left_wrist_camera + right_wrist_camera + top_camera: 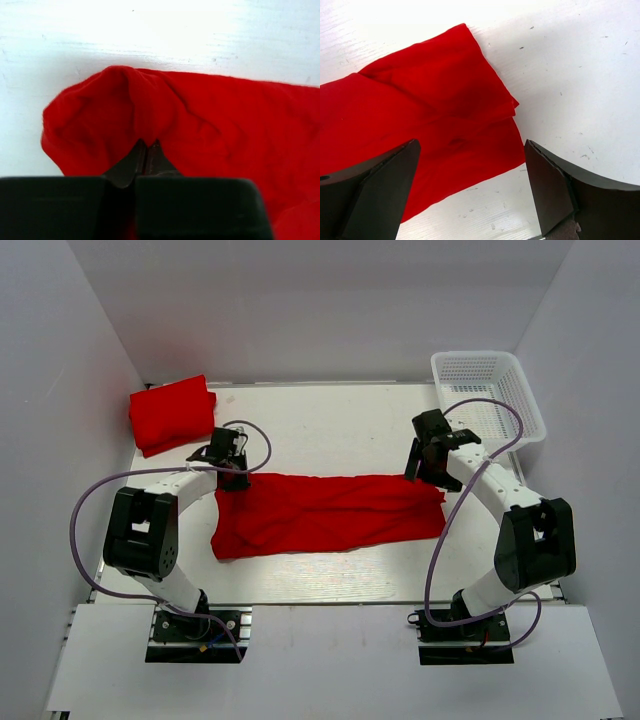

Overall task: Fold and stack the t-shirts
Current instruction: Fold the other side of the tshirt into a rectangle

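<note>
Our left claw is clenched on the far left corner of the spread t-shirt; our right claw hangs released over its right end.

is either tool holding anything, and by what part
The left tool pinches the spread shirt at its far left corner; the right tool holds nothing.

Spread t-shirt centre; folded t-shirt behind-left; basket behind-right (far corner).

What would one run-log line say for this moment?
left gripper: shut on spread t-shirt corner | right gripper: open above other end | folded t-shirt: back left
</note>
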`<act>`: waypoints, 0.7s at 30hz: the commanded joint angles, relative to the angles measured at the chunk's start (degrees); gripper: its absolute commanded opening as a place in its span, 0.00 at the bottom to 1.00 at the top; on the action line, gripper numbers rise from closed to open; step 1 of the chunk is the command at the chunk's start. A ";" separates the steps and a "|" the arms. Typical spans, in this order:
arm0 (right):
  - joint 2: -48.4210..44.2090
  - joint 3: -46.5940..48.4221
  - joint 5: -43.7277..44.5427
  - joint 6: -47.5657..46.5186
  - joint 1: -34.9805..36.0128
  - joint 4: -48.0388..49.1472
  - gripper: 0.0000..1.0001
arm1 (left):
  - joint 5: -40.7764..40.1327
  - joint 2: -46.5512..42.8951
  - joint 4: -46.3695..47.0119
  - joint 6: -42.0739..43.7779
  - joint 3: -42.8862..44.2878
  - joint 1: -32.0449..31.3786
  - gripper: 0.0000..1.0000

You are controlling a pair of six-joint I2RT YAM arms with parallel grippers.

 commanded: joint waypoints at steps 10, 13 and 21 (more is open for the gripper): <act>-0.46 1.58 0.60 0.26 0.33 -0.84 0.90 | 0.41 -4.96 -1.82 3.81 7.44 1.09 0.00; -0.55 1.14 0.51 0.18 0.15 -0.66 0.90 | 0.42 -2.34 -4.98 5.04 11.84 1.09 0.00; -0.55 0.17 0.42 0.44 0.33 -0.75 0.90 | -1.16 1.18 -7.71 5.58 13.53 1.62 0.00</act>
